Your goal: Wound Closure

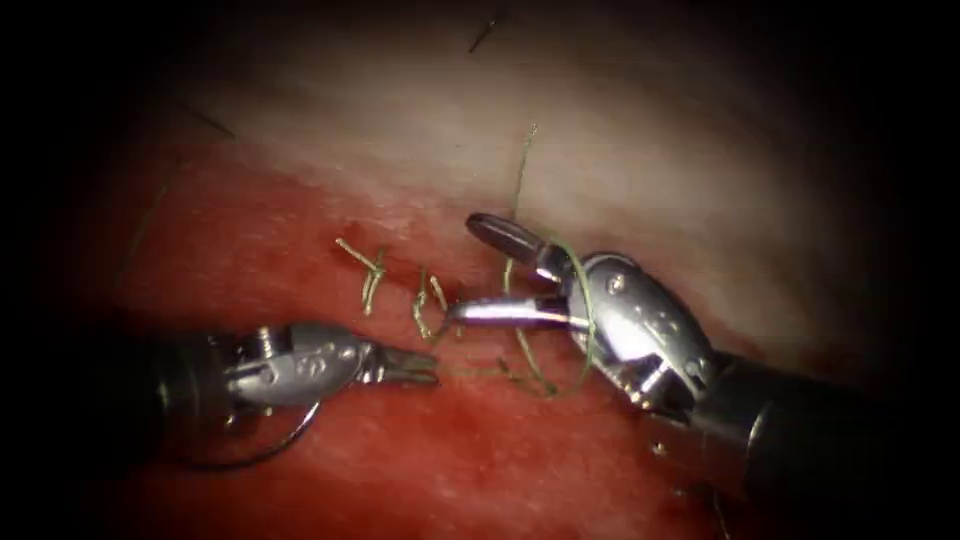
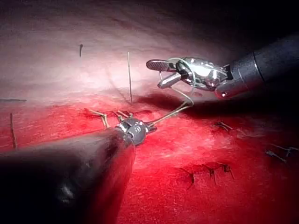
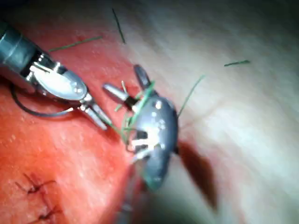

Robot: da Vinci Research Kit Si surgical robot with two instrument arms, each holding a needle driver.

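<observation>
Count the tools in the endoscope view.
2. The silver left needle driver's claw, shut, grips the green thread. The silver right needle driver's claw is open, holding nothing, thread looped round it. The dark curved needle lies beneath the left shaft, apparently outside the red tissue.

The soft pork tissue (image 1: 640, 150) is pale pinkish-cream above and wet, glossy red (image 1: 400, 470) below, the red mottled with lighter flecks. The thin suture thread (image 1: 585, 330) is olive green, its knotted stitch ends (image 1: 370, 275) yellowish-tan. Both wristed steel tools, left (image 1: 415, 365) and right (image 1: 490, 270), are bright silver with white glints on dark grey shafts. The curved wire needle (image 1: 290, 440) looks dark grey. Short dark stitches (image 2: 210, 171) cross the red.
</observation>
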